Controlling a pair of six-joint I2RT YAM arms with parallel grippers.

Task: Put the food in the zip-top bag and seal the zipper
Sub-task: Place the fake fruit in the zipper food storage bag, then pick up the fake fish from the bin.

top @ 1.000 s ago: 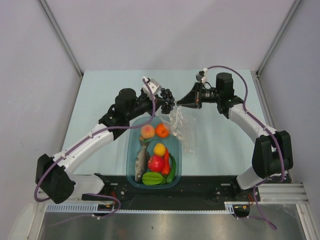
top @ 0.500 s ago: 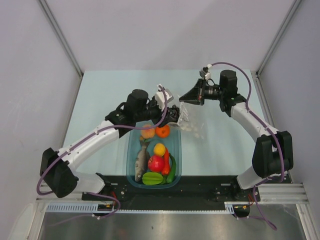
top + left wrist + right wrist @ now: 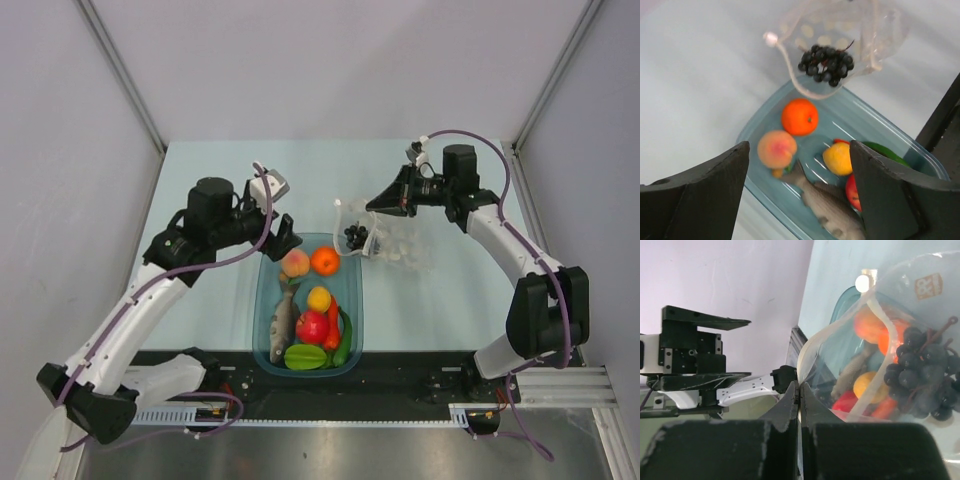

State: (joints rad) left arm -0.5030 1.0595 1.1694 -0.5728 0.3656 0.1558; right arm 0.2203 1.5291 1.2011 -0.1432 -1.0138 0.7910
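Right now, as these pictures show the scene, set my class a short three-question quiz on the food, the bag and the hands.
1. True or false: the grapes are inside the bag.
2. Which hand pinches the bag's edge? A. left B. right C. neither
3. Fill in: the orange lies beside the peach in the ____.
Key: 1 true. 2 B, the right hand is shut on it. 3 tub.
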